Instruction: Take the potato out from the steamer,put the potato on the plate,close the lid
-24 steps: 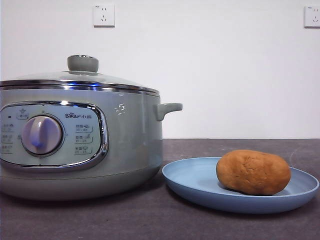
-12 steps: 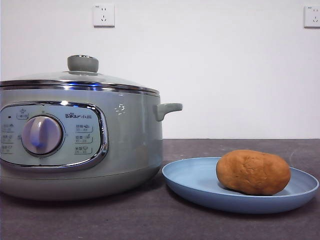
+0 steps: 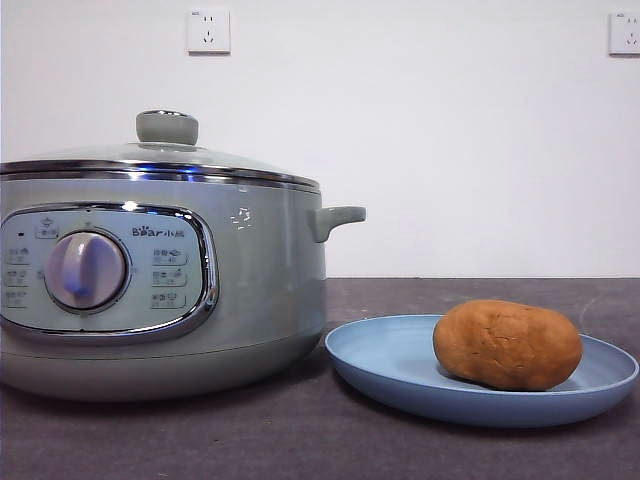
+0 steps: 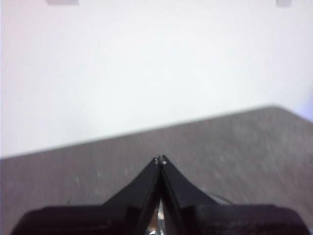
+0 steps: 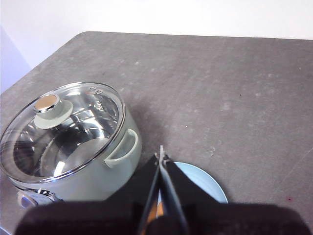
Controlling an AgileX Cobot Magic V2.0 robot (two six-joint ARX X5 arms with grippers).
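Note:
The brown potato [image 3: 507,344] lies on the light-blue plate [image 3: 385,365] at the right of the front view. To its left stands the sage-green steamer [image 3: 255,290] with the glass lid [image 3: 150,155] resting closed on it. From high above, the right wrist view looks down on the steamer [image 5: 117,164], its lid [image 5: 63,129] and part of the plate [image 5: 205,183]. My right gripper [image 5: 161,155] is shut and holds nothing. My left gripper [image 4: 160,159] is also shut and empty, facing bare table and wall. Neither arm shows in the front view.
The dark grey table [image 3: 300,440] runs to a white wall with two power sockets [image 3: 208,30]. The steamer's side handle [image 3: 335,218] points toward the plate.

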